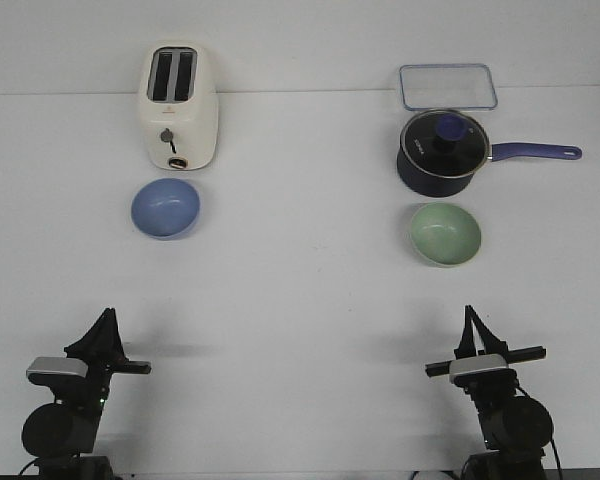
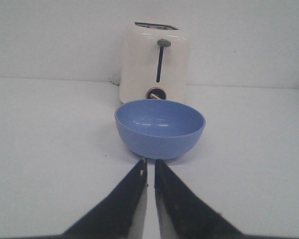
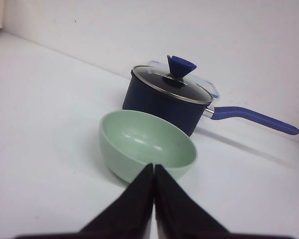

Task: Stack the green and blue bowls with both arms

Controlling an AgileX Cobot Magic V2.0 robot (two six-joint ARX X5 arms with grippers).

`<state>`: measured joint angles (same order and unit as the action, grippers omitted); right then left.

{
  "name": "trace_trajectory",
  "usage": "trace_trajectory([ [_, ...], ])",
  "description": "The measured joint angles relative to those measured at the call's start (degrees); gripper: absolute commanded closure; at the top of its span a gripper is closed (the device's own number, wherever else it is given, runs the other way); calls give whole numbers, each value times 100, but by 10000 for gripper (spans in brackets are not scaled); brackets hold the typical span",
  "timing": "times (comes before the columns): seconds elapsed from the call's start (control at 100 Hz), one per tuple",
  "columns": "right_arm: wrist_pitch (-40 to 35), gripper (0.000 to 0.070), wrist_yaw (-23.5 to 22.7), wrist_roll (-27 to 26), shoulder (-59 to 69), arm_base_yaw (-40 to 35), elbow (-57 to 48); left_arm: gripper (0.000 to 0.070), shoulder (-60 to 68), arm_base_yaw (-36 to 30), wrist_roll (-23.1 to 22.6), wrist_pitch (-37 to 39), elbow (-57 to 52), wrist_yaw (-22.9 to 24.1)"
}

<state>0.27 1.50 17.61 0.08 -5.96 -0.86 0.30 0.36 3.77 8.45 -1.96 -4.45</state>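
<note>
1. White table [image 1: 300, 290], blue bowl [image 1: 165, 208] just in front of the toaster [image 1: 180, 107], green bowl [image 1: 445, 234] by the saucepan [image 1: 440, 152].
2. Left gripper [image 2: 149, 167] nearly closed, grabbing nothing, short of its bowl.
3. Right gripper [image 3: 153, 169] pinched closed, empty too.

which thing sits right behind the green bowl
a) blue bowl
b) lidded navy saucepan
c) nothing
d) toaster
b: the green bowl lies just in front of the lidded navy saucepan, as the right wrist view also shows.
</note>
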Motion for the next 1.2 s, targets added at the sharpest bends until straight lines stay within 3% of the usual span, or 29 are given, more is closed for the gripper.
trace_trajectory([
  [0.92,0,700,-4,-31,0,0,0,685,0,0,0,0,0,0],
  [1.03,9,700,-4,-361,0,0,0,685,0,0,0,0,0,0],
  [1.2,11,700,35,-1569,0,0,0,685,0,0,0,-2,0,0],
])
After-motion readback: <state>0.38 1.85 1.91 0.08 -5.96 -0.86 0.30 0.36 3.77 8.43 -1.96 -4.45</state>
